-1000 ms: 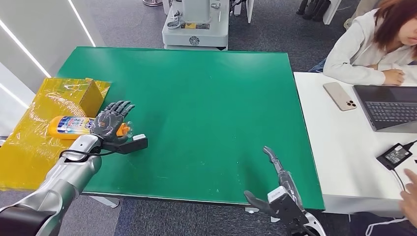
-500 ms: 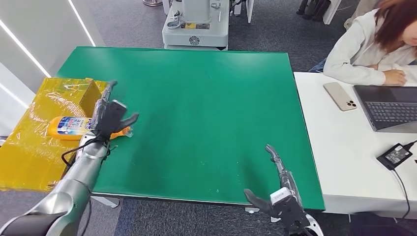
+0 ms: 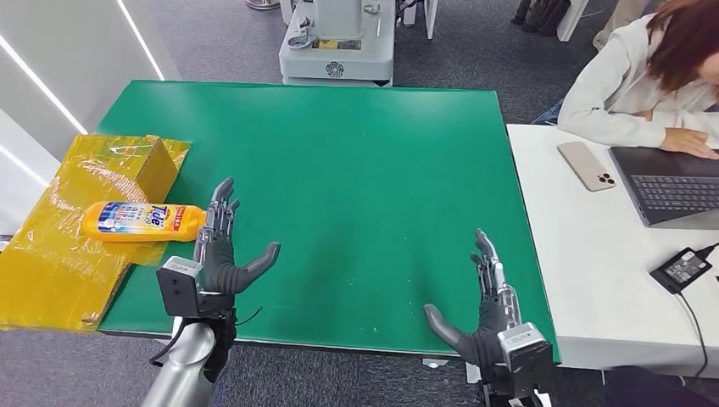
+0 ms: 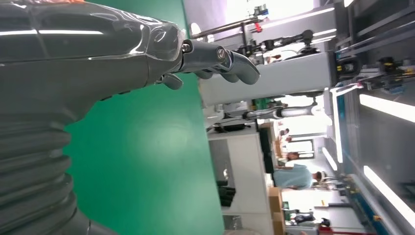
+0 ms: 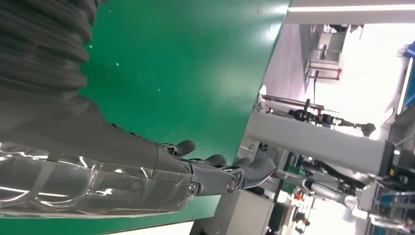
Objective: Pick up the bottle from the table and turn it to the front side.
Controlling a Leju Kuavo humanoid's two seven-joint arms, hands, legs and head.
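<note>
Your green tabletop (image 3: 356,186) is bare across its middle and far half, so you have open room between the two hands and beyond them. Its near edge runs just under both wrists. Its right edge butts against a white desk (image 3: 585,271) carrying a phone (image 3: 586,165), a laptop (image 3: 670,182) and a black power adapter (image 3: 681,267); a person (image 3: 644,76) sits at that desk's far side. Off the left edge a yellow plastic sheet (image 3: 51,254) overlaps the tabletop's left margin, with a yellow box (image 3: 153,165) at its far end.

The bottle (image 3: 140,221) lies on its side on the yellow sheet, at the tabletop's left edge. Long axis runs left to right, roughly parallel to the near edge; the orange cap end points right, toward the green surface. The printed label faces up.

Left hand (image 3: 222,250): just right of the bottle's cap end, near but apart from it, palm toward the middle, fingers (image 3: 219,216) spread and pointing away from you, thumb out to the right, holding nothing.

Right hand (image 3: 483,309): near the tabletop's near right corner, well apart from the bottle, fingers extended and apart, thumb out to the left, holding nothing.
</note>
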